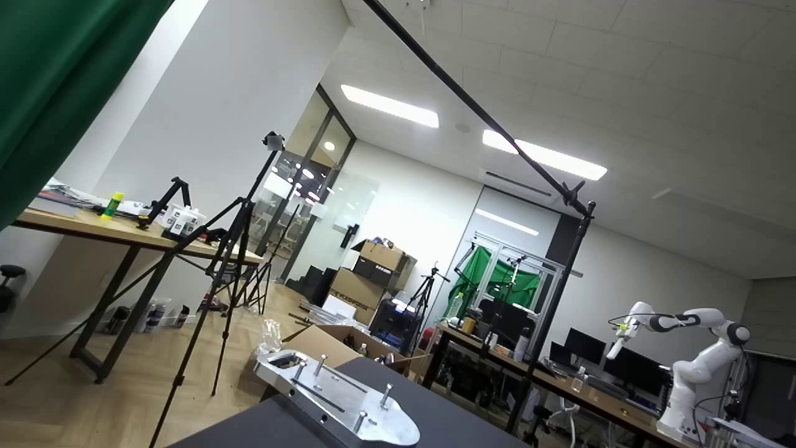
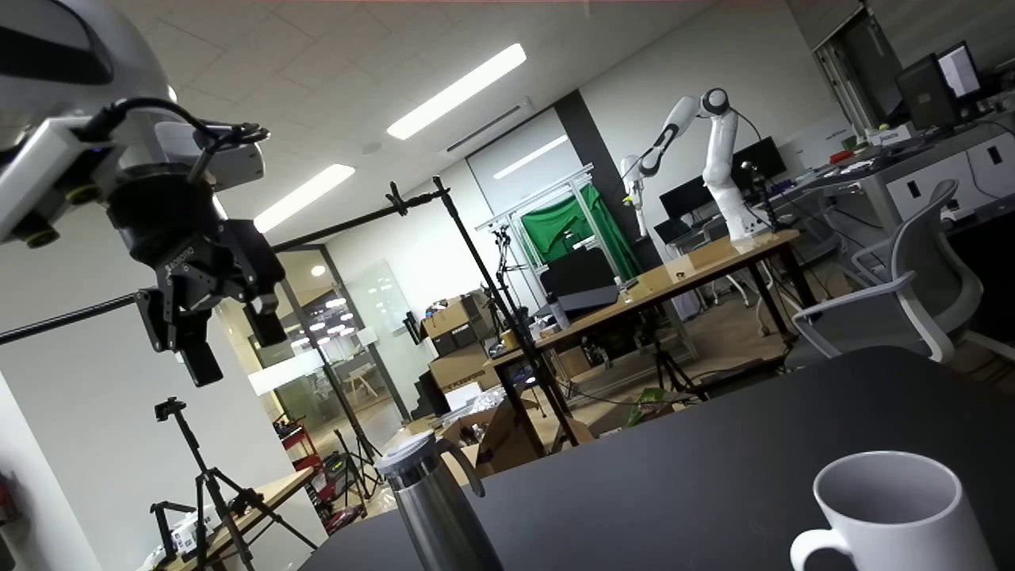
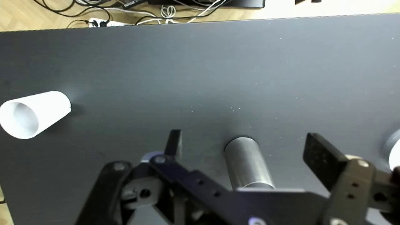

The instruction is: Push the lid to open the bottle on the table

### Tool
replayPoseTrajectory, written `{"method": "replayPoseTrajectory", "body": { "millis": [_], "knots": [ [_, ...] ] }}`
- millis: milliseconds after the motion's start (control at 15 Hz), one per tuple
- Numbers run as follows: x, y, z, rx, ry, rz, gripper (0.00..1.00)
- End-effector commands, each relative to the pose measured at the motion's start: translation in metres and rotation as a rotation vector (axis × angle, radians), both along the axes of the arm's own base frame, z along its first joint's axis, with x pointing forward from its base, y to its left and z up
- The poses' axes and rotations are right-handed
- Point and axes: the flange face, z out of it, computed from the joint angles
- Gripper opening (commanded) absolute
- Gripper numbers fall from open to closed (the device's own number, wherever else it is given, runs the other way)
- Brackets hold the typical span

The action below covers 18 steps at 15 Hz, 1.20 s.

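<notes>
The bottle is a steel jug with a side handle, standing on the dark table. Its pale lid is on top in an exterior view. In the wrist view the steel body of the bottle shows between the fingers, and the gripper hides its lid. My gripper is open and empty, well above the table and up and left of the bottle in that exterior view. In the wrist view the gripper has its fingers wide apart, touching nothing.
A white mug stands on the table. In the wrist view a white cup is at the left, and a white object is cut off at the right edge. A metal plate with bolts sits on the dark table in an exterior view.
</notes>
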Motion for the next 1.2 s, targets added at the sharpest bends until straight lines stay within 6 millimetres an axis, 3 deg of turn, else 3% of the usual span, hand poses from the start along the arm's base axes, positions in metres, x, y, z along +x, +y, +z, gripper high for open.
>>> {"method": "replayPoseTrajectory", "body": {
  "millis": [0, 67, 133, 267, 600, 867, 933, 1133],
  "knots": [
    [0.000, 0.000, 0.001, 0.000, 0.001, 0.000, 1.00],
    [0.006, 0.000, 0.000, -0.004, -0.013, 0.009, 1.00],
    [0.012, 0.000, -0.001, -0.002, -0.019, 0.014, 0.75],
    [0.031, 0.000, -0.003, 0.005, -0.050, 0.010, 0.67],
    [0.097, 0.004, -0.018, 0.031, -0.165, -0.001, 0.31],
    [0.150, 0.023, -0.040, 0.070, -0.218, 0.007, 0.05],
    [0.162, 0.032, -0.049, 0.079, -0.214, 0.015, 0.00],
    [0.187, 0.054, -0.076, 0.102, -0.178, 0.037, 0.00]
  ]
}}
